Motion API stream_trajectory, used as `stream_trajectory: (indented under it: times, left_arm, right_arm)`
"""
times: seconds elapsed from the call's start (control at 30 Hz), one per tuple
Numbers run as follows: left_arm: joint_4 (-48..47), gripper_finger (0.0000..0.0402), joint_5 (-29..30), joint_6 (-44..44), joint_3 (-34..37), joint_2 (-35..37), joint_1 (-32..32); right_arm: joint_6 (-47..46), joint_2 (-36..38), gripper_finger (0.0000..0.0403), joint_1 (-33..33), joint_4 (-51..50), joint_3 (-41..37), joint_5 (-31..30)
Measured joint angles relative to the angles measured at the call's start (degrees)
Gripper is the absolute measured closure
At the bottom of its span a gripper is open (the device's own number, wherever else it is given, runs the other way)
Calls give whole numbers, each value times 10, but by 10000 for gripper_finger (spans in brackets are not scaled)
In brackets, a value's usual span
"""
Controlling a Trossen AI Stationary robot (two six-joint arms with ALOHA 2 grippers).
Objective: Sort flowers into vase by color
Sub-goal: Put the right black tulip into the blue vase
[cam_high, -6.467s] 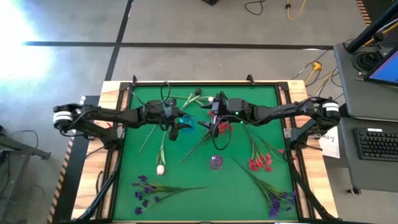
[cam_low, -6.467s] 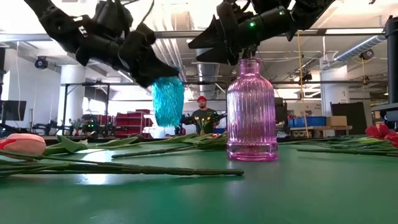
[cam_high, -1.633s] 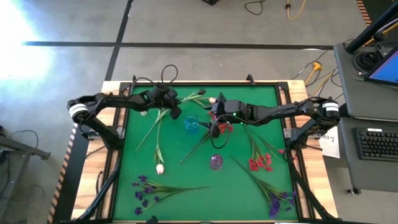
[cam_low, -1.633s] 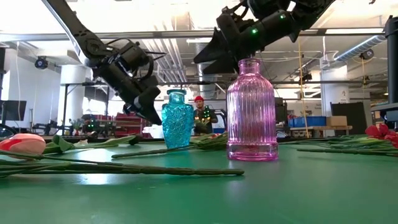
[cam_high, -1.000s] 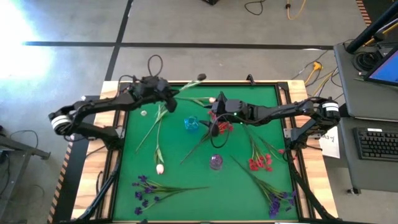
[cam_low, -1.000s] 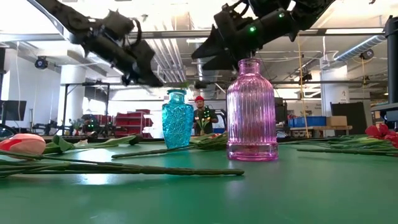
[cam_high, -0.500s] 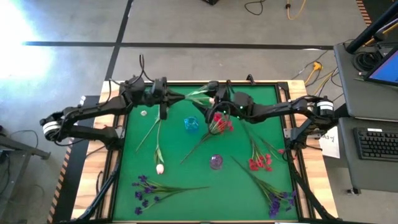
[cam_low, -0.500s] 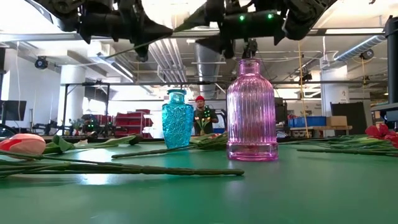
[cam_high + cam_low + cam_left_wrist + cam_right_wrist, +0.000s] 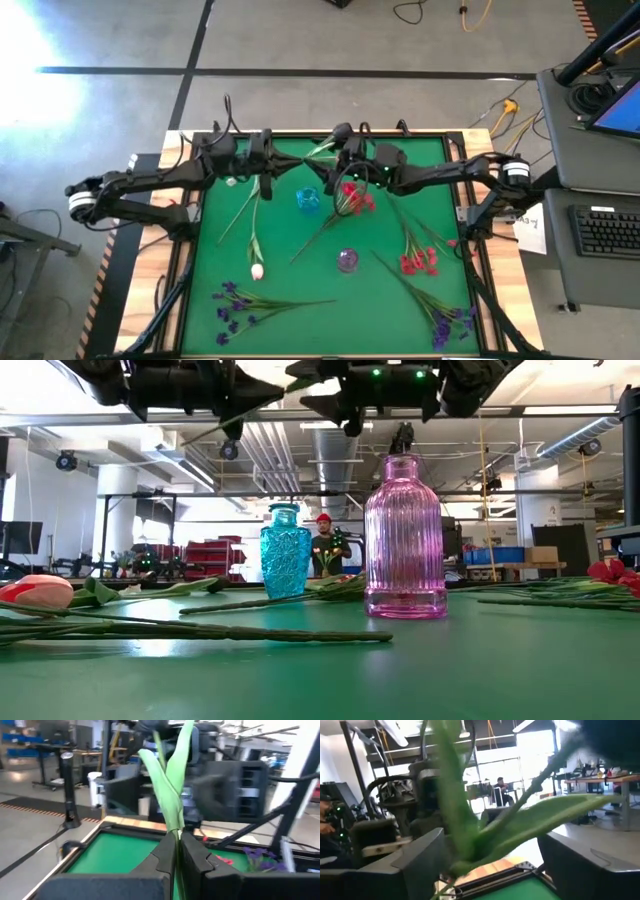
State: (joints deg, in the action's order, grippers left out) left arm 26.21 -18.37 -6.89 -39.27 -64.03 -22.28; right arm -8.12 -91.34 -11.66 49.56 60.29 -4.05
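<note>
Left gripper pinches a flower stem mid-air over the table's far edge, prob. for a handover. Right gripper faces it, fingers spread either side of the leaves, not clamped yet. Stem thin and plastic-looking, leaves long and floppy. 2 glass vases, blue vase and pink vase, stand empty on green felt.

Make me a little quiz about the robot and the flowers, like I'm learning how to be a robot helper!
1. True or false: the left gripper is shut on a green flower stem.
2. The right gripper is: A. open around the leaves, B. shut on a vase, C. resting on the mat.
3. Fill in: in the low view, the ___ vase stands nearer the camera than the blue vase.

Key: 1 true; 2 A; 3 pink, the pink vase.
</note>
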Motion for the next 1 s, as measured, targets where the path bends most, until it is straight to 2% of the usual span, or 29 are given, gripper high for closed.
stream_trajectory:
  times: [0.13, 0.37, 0.5, 0.67, 0.8, 0.9, 1.0]
  left_arm:
    - [13, 401, 2, 1, 0, 1, 9]
    - [10, 401, 19, -7, 0, 1, 9]
    - [-10, 382, 19, -10, 0, 4, 6]
    - [-85, 311, 9, -5, 0, 22, 3]
    - [-180, 253, 13, 11, -2, 49, 2]
    - [-264, 226, 28, 13, -7, 70, 2]
    - [-323, 216, 69, 14, -12, 89, 2]
  right_arm:
    - [-15, -8, 166, 0, 1, 12, -1]
    - [-13, -12, 316, 0, -2, 14, -2]
    - [-3, -5, 381, 1, -25, 14, 4]
    - [4, 5, 382, -1, -99, 21, -5]
    - [35, 12, 381, 0, -222, 61, -1]
    - [56, 12, 381, 4, -312, 106, 0]
    - [76, 12, 381, 9, -380, 149, 0]
